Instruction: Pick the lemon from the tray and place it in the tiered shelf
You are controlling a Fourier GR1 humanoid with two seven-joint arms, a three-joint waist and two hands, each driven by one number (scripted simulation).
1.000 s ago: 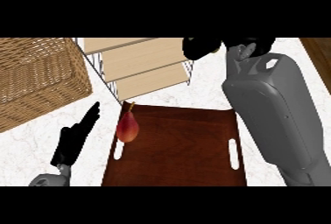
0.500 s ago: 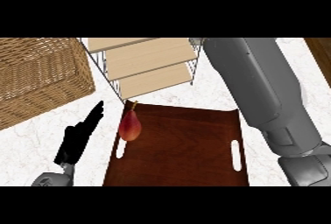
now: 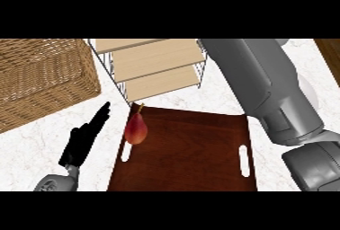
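Note:
A dark wooden tray (image 3: 192, 157) with slot handles lies on the marble counter. On its far left corner lies a red pear-shaped fruit (image 3: 135, 128) with a stem; I see no lemon. Behind the tray stands the tiered shelf (image 3: 156, 67) with pale wooden boards and a wire frame. My left hand (image 3: 83, 140) rests open on the counter just left of the tray, fingers straight, a little apart from the fruit. My right forearm (image 3: 266, 94) stretches past the shelf's right side to the view's top, and its hand is out of sight.
A large wicker basket (image 3: 40, 76) stands at the far left, beside the shelf. White marble counter (image 3: 219, 101) shows between the shelf and the tray. A brown strip (image 3: 330, 51) runs along the far right.
My right arm has reached farther away, and its black hand has passed out of the view's top by the shelf. The left hand and the red fruit have stayed put.

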